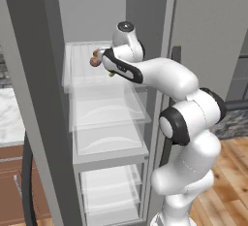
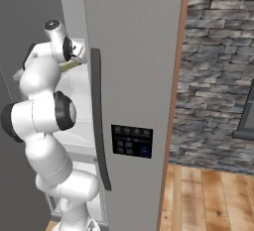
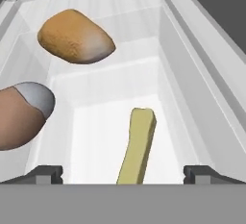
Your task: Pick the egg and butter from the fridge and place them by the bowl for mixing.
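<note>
My arm reaches into the open grey fridge (image 1: 29, 99) at its top glass shelf. My gripper (image 3: 124, 172) is open, its fingertips (image 3: 45, 172) spread wide on either side of the olive-yellow butter stick (image 3: 137, 146), which lies lengthwise on the shelf between them, untouched. The dark brown egg (image 3: 19, 117) sits to the left of the butter, outside the left fingertip. From the left base camera the egg (image 1: 94, 62) peeks out beside the hand, and the butter (image 2: 69, 66) shows under the hand in the right base view. The red bowl is out of view.
A larger orange-tan oval lump (image 3: 77, 35) rests farther back on the same shelf. White shelf walls (image 3: 192, 74) close in on both sides. Lower glass shelves (image 1: 111, 113) lie below. The shut right fridge door (image 2: 129, 76) with its dark handle (image 2: 96, 121) stands beside the arm, next to a stone wall (image 2: 218, 76).
</note>
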